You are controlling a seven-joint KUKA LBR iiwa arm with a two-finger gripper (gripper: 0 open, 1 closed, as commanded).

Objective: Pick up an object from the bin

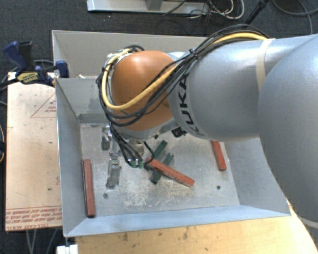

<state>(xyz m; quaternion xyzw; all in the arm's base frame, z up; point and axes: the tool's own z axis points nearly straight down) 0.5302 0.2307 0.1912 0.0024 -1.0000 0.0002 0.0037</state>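
Along the left wall of the bin (pixel 69 142) lies the left stick (pixel 88 188), long, red-brown and flat on the floor. It looks stiff and light, probably wood or plastic, and not fragile. I would take hold across its narrow width near the middle, so that it does not tip. The wall just beside it may crowd one side of a grasp.

The gripper (pixel 113 173) hangs low over bare floor, between that stick and the cluster at the centre. Whether it is released or clenched I cannot tell, and nothing shows as held.

At the centre, the green pieces (pixel 162 152) lie touching the middle stick (pixel 169 172), which is tilted across them. A grasp there could drag its neighbours along.

The right stick (pixel 219 155), short and reddish, lies apart and partly under the arm.
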